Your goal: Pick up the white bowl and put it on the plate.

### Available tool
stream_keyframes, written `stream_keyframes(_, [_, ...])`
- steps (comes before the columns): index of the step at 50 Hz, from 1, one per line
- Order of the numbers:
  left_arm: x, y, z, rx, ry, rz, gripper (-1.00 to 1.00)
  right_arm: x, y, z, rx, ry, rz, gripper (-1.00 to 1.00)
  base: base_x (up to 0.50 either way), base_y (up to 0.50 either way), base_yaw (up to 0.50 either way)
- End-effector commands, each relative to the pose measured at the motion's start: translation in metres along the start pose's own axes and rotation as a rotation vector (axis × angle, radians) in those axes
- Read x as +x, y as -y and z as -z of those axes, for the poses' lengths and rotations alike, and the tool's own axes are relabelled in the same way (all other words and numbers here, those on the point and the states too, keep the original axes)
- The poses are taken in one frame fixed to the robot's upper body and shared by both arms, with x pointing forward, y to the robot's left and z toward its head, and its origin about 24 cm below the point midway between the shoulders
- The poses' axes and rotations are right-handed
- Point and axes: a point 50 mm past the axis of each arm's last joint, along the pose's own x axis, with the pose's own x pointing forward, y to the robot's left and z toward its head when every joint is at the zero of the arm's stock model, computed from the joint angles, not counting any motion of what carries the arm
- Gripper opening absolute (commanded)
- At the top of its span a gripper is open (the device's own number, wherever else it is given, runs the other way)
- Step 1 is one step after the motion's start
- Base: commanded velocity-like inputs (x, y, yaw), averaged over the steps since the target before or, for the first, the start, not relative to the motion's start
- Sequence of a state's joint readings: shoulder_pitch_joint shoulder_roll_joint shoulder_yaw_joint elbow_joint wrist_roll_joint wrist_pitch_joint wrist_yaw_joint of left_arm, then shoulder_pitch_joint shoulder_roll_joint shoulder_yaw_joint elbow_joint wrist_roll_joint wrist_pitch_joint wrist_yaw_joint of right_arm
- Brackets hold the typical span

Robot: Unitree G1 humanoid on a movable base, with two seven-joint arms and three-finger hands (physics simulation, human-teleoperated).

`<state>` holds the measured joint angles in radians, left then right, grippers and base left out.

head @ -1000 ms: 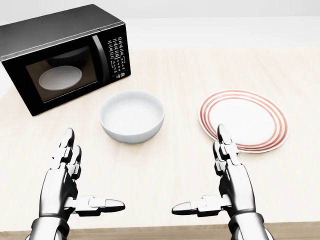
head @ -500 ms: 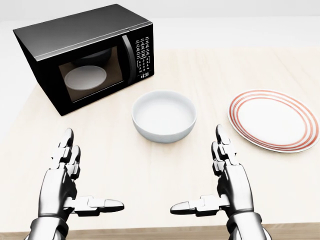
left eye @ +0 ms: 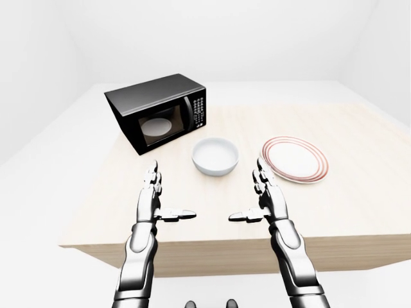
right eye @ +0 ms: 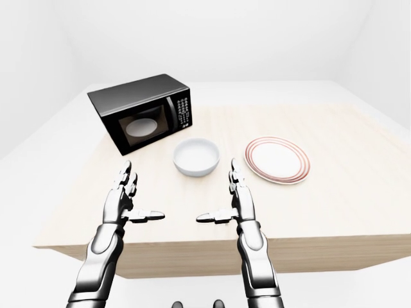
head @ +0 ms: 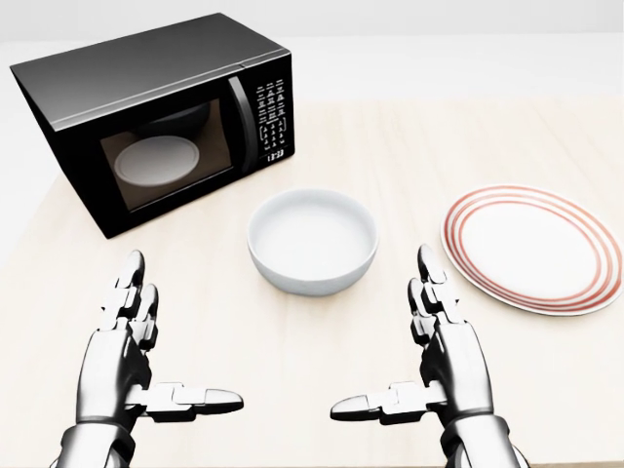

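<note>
The white bowl [head: 312, 241] stands upright on the wooden table [head: 322, 341], in the middle of the head view. The plate [head: 532, 248], white with red rings, lies flat to the bowl's right, apart from it. My left hand [head: 146, 341] is open at the lower left, below and left of the bowl, thumb pointing right. My right hand [head: 414, 336] is open at the lower right, below the gap between bowl and plate, thumb pointing left. Neither hand touches anything.
A black microwave [head: 156, 117] with its door shut stands at the upper left of the head view, a white dish visible behind its window. The table's near edge [left eye: 212, 242] runs under my forearms in the left-eye view. White floor surrounds the table.
The whole picture has shifted: the camera moved, first sideways, then closer. Bowl, plate and microwave sit lower and larger than half a second ago. Both hands hold the same open pose.
</note>
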<state>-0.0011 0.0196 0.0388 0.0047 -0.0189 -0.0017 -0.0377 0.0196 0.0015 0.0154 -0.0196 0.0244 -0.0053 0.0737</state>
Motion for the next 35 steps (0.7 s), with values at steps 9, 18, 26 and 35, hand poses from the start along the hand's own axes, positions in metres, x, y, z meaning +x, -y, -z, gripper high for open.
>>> stream_keyframes(9, [0.0002,0.0003,-0.0003,-0.001,0.001,0.001,1.00,-0.0002,-0.0010,-0.0011,-0.007,0.007,-0.005,1.00,0.30,-0.01,0.00])
stream_keyframes(18, [0.0002,0.0003,-0.0003,-0.001,0.001,0.001,1.00,0.0004,-0.0013,-0.0007,-0.021,0.008,-0.004,1.00,0.32,0.00,0.00])
stream_keyframes(26, [0.0002,0.0003,-0.0003,-0.001,0.001,0.001,1.00,0.0001,-0.0010,-0.0010,-0.018,0.009,-0.005,1.00,0.31,0.00,0.00])
stream_keyframes(35, [0.0002,0.0003,-0.0003,-0.001,0.001,0.001,1.00,-0.0001,-0.0020,-0.0010,-0.029,0.013,-0.004,1.00,0.30,0.00,0.00])
